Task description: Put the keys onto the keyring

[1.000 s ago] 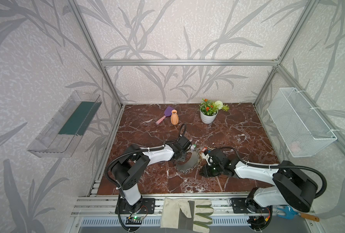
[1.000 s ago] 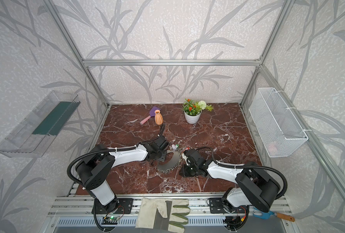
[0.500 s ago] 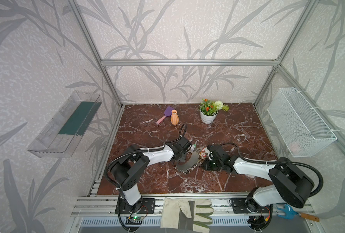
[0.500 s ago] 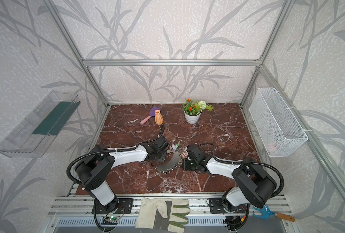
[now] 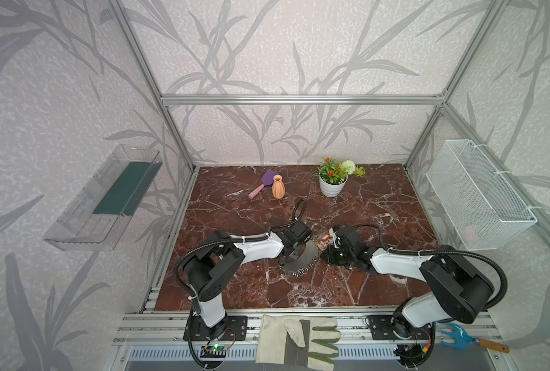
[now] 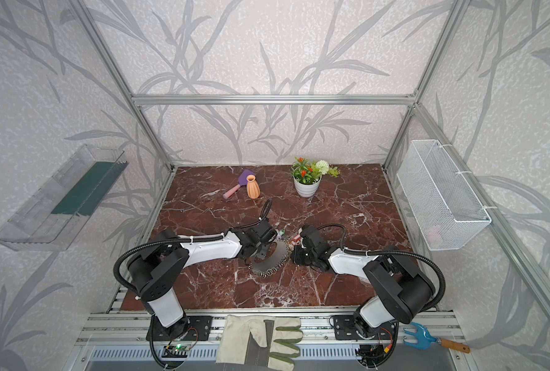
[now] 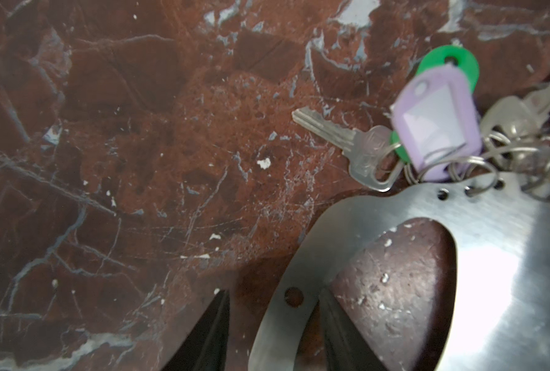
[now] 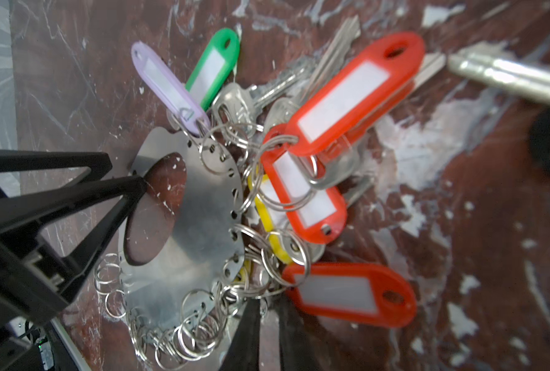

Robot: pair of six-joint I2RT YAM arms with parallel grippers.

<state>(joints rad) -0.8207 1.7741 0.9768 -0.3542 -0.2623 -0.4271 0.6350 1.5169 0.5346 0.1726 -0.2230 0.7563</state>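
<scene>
We record little travel over the last second: the keyring (image 5: pixel 299 259) lies flat on the marble tabletop (image 5: pixel 379 205) where it lay, slightly near of centre between the two arms; the keys (image 8: pixel 302 192), red, yellow, lilac and green plastic over silver blades, remain bunched against its far-right edge; the change is in the arms. The right arm has edged toward the back and slightly to the right, so the right gripper (image 8: pixel 267 303) now stands at the fringe of split rings (image 8: pixel 188 340) on the right edge of the plate; its jaws are drawn almost together about a sliver of silver metal; we cannot tell whether they clamp it, nor whether it is a ring or a key bow. The left gripper (image 7: pixel 273 293) has narrowed astride the far-left rim, one jaw outside the plate and one inside the oval hole; tabletop shows between jaw and metal in the left wrist view, so we read it as parted and not yet clamping. We judge that the left arm is set to anchor the plate while the right works a ring; most keys appear already hung.
</scene>
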